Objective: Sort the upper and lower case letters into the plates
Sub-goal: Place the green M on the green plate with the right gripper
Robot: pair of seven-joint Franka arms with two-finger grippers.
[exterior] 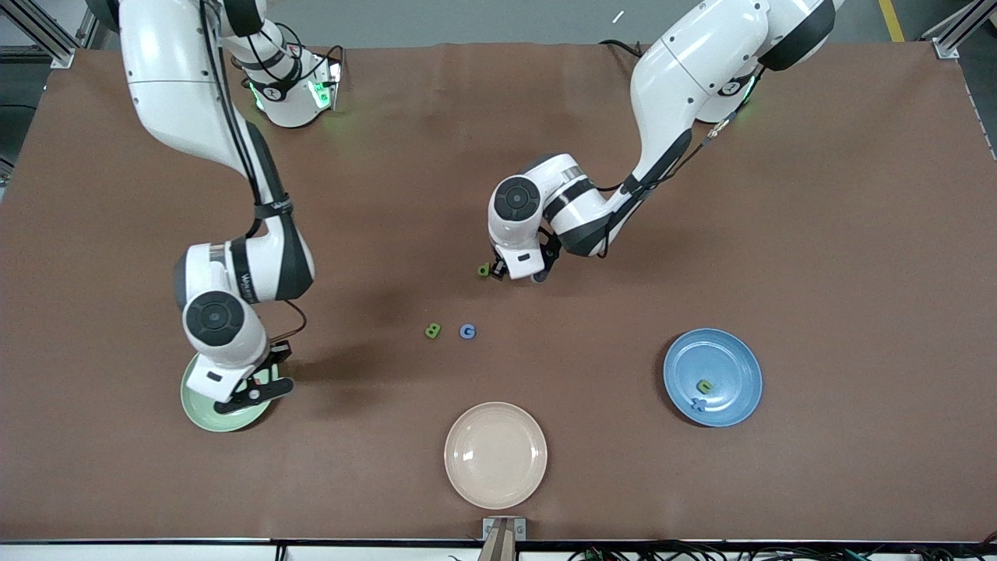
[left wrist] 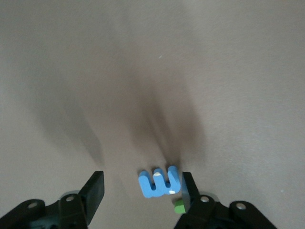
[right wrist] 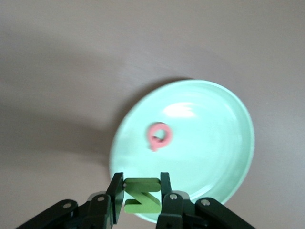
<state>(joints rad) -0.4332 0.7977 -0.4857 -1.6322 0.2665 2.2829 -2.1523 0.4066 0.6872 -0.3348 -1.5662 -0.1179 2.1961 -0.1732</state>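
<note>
My left gripper [left wrist: 142, 186] is low over the middle of the table, open around a blue m [left wrist: 159, 183]. The m lies flat and touches one finger; the other finger stands apart from it. A small green letter [left wrist: 179, 206] lies just outside that touching finger, seen beside the gripper [exterior: 484, 269] in the front view. My right gripper [right wrist: 142, 188] is shut on a green N [right wrist: 143, 200] above the rim of the pale green plate [right wrist: 214, 129], which holds a red round letter [right wrist: 159, 136]. The blue plate [exterior: 713, 366] holds a green letter [exterior: 705, 385] and a blue x [exterior: 699, 403].
A green B [exterior: 433, 331] and a blue G [exterior: 467, 332] lie side by side on the table, nearer to the front camera than the left gripper [exterior: 520, 274]. A cream plate [exterior: 495, 454] with nothing on it sits near the front edge.
</note>
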